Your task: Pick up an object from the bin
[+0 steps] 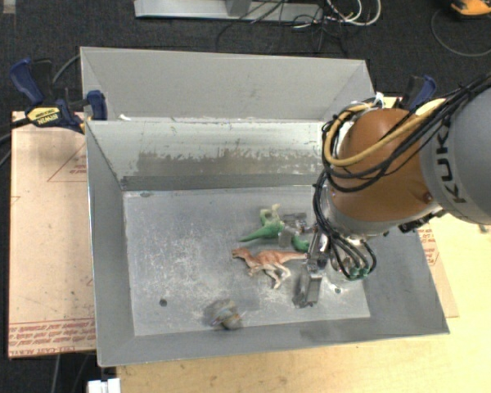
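The hand (308,291) is down in the lower right part of the bin (108,244), its dark tip close over the floor and just right of a brown toy dinosaur (266,259). The hand is open. The brown toy dinosaur lies on its side a little right of the frame's centre. Its head points left and its legs reach toward the lower right, toward the hand; whether they touch it cannot be told.

Just above it lies a green toy dinosaur (264,231), its neck raised toward the top of the frame. Close against its right side is one of the hand's grey fingers (293,232), partly hidden by the arm. Well apart from these, in the lower middle of the bin floor, sits a rounded grey lump (224,315).

Above the hand, at the right of the frame, the wrist carries a round orange cover (376,166) with yellow and black cables (352,158) looped across it. A further loop of dark cable hangs just right of the hand.
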### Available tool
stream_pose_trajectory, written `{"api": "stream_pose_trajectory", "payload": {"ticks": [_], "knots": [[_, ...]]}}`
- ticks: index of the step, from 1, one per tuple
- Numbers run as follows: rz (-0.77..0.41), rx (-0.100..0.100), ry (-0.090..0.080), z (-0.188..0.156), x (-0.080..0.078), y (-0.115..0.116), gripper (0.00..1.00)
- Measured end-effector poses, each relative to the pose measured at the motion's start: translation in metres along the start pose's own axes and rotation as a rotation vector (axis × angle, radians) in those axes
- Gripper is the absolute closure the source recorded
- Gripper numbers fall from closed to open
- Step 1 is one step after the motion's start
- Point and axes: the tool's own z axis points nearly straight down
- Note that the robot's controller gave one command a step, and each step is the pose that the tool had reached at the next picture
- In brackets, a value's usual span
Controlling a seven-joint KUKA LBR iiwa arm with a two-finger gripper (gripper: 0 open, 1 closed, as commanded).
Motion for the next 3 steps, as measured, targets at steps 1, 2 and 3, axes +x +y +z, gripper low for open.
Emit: {"api": "stream_pose_trajectory", "payload": {"ticks": [1,2,3], "knots": [[-0.244,-0.001,-0.003,0.067,-0.046,0.02,0.0],[-0.292,0.0,0.0,0.104,-0.062,0.001,0.0],[-0.748,-0.002,-0.005,0.114,-0.049,0.011,1.0]]}}
